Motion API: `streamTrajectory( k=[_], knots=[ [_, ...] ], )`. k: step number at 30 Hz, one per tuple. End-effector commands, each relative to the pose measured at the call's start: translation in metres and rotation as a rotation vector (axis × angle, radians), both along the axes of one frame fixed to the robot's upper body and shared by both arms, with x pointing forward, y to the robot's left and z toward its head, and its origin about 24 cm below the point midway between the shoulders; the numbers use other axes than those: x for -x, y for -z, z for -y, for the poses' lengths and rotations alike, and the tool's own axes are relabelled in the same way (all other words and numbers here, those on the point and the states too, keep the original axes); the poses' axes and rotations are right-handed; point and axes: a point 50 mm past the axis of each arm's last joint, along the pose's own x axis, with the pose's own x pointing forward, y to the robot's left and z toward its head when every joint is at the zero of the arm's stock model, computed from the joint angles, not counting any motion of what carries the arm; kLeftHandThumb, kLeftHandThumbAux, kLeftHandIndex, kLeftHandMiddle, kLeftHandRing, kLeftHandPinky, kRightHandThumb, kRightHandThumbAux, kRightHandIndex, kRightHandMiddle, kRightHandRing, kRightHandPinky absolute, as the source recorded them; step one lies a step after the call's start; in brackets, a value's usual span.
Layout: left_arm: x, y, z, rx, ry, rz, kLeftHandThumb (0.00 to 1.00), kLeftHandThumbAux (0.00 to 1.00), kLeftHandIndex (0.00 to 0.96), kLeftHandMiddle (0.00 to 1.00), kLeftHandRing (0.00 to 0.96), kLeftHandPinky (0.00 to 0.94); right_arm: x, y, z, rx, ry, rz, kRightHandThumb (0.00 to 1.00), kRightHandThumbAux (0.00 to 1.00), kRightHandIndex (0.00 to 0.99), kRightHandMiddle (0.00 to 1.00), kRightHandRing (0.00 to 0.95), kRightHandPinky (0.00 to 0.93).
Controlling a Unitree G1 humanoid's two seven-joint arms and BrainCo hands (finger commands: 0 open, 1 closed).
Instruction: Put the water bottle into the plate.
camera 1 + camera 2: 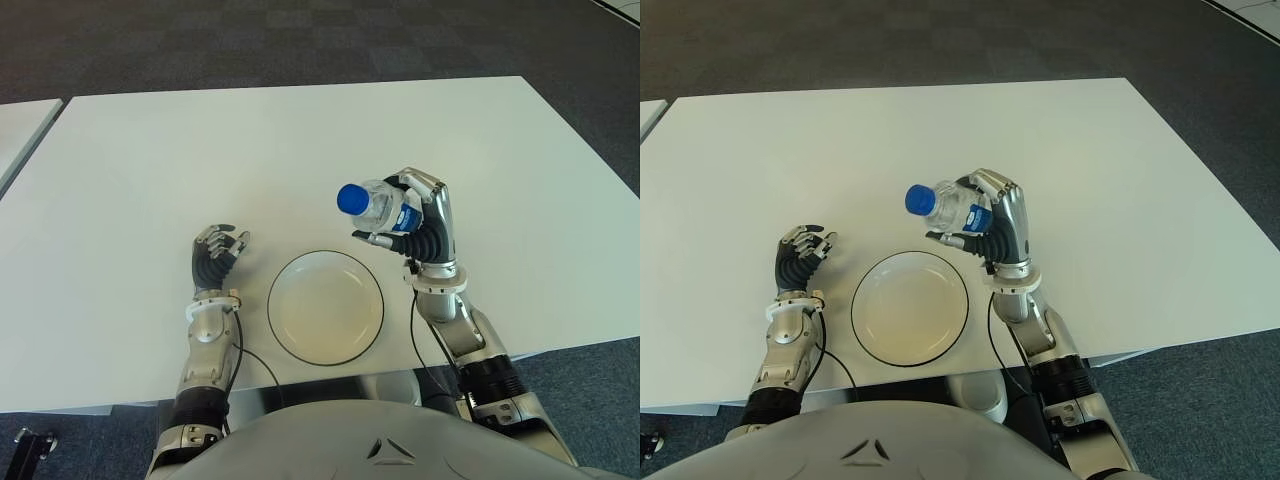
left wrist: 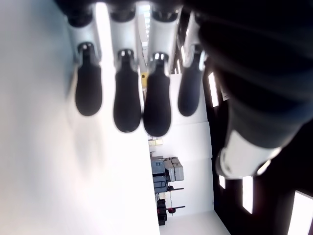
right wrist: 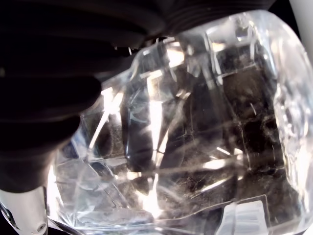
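Currently the water bottle (image 1: 378, 205), of clear crinkled plastic with a round blue cap and a blue label, is gripped by the right robot hand (image 1: 420, 222) and held tilted above the smooth white desk (image 1: 140, 170), its cap pointing left. It is held just beyond the far right edge of the plate (image 1: 325, 306), a round, shallow, cream dish with a thin dark rim. The left robot hand (image 1: 216, 256) is seen left of the plate, fingers (image 2: 127, 105) loosely curled and holding nothing.
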Motion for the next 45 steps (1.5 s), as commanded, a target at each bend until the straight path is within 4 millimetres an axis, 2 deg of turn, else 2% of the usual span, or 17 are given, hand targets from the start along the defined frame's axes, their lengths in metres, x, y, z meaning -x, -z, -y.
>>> streamTrajectory(
  k=[1,11,20,23,39,45],
  knots=[
    [0.002,0.006,0.001,0.007,-0.007,-0.029,0.708,0.710,0.434,0.649,0.630,0.601,0.006,0.001,-0.008,-0.045,-0.128,0.022,0.707,0.721,0.438,0.931,0.908,0.887],
    [0.001,0.007,0.000,0.003,-0.004,-0.027,0.708,0.710,0.434,0.651,0.633,0.600,0.009,0.001,-0.019,0.014,-0.335,-0.003,0.711,0.720,0.438,0.916,0.896,0.874],
    [0.001,0.007,0.000,0.006,-0.009,-0.036,0.708,0.711,0.433,0.649,0.629,0.594,0.008,0.010,-0.028,0.256,-0.493,-0.098,0.713,0.717,0.439,0.903,0.887,0.872],
    [0.001,0.006,0.001,0.012,-0.008,-0.022,0.708,0.710,0.433,0.645,0.624,0.592,0.009,0.012,-0.028,0.385,-0.528,-0.152,0.712,0.717,0.440,0.898,0.883,0.866],
    [0.003,0.004,0.001,0.002,-0.005,-0.021,0.707,0.710,0.433,0.652,0.630,0.602,0.015,0.022,-0.034,0.686,-0.548,-0.403,0.710,0.719,0.439,0.904,0.889,0.894],
    [0.002,0.004,0.000,-0.001,-0.008,-0.030,0.707,0.710,0.433,0.654,0.632,0.599,0.014,0.027,-0.038,0.788,-0.535,-0.440,0.708,0.720,0.439,0.898,0.887,0.882]
  ],
)
